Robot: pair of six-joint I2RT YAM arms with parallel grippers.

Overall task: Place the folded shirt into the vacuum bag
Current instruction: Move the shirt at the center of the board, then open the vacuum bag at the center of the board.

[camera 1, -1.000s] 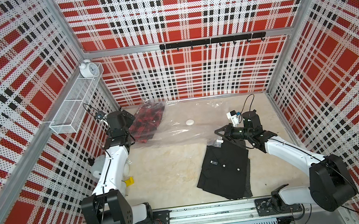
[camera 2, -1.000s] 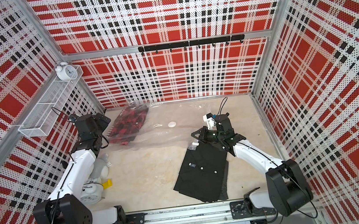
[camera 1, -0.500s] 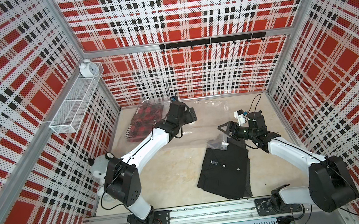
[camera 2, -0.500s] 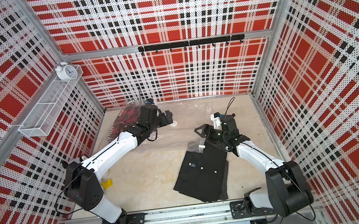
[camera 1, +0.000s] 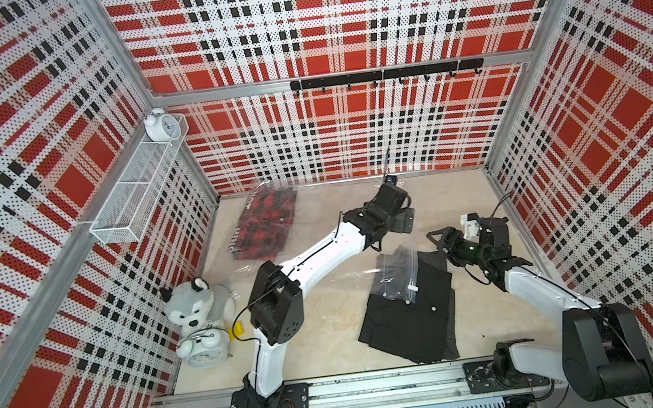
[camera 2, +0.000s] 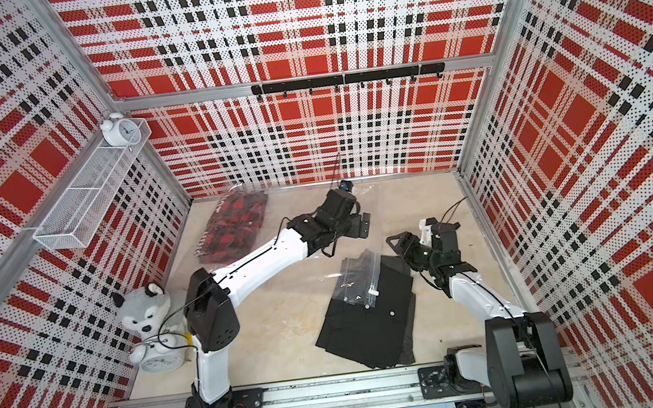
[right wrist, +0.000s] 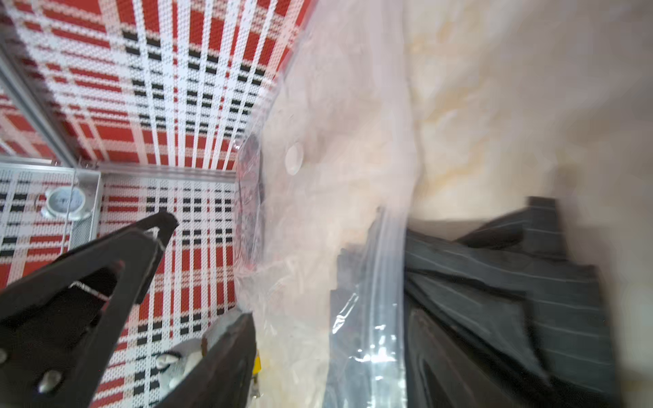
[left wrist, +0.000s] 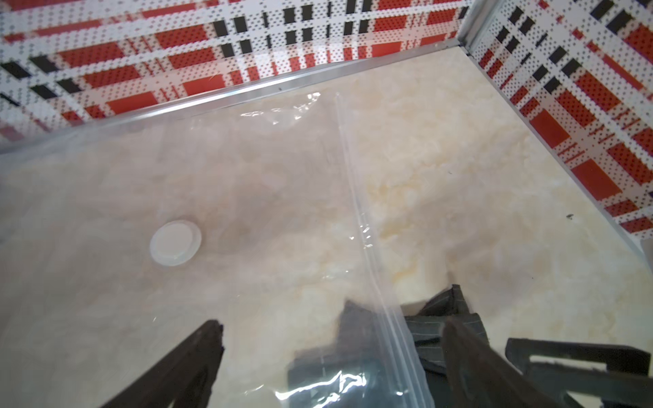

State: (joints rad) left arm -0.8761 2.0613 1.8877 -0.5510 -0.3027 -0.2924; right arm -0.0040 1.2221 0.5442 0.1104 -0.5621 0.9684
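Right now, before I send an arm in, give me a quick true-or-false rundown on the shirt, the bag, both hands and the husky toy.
1. The black shirt lies fully inside the vacuum bag. False: most of it lies bare on the table; only its far end is covered by the bag's zip edge.
2. The left hand and right hand are open and empty. True.
3. A red plaid garment lies at the bag's end near the left wall. True.
4. The white slider clip lies clear of the shirt. False: it lies over it.
5. The plush husky sits in the wire basket. False: it sits on the table beside an alarm clock; the basket holds a second alarm clock.
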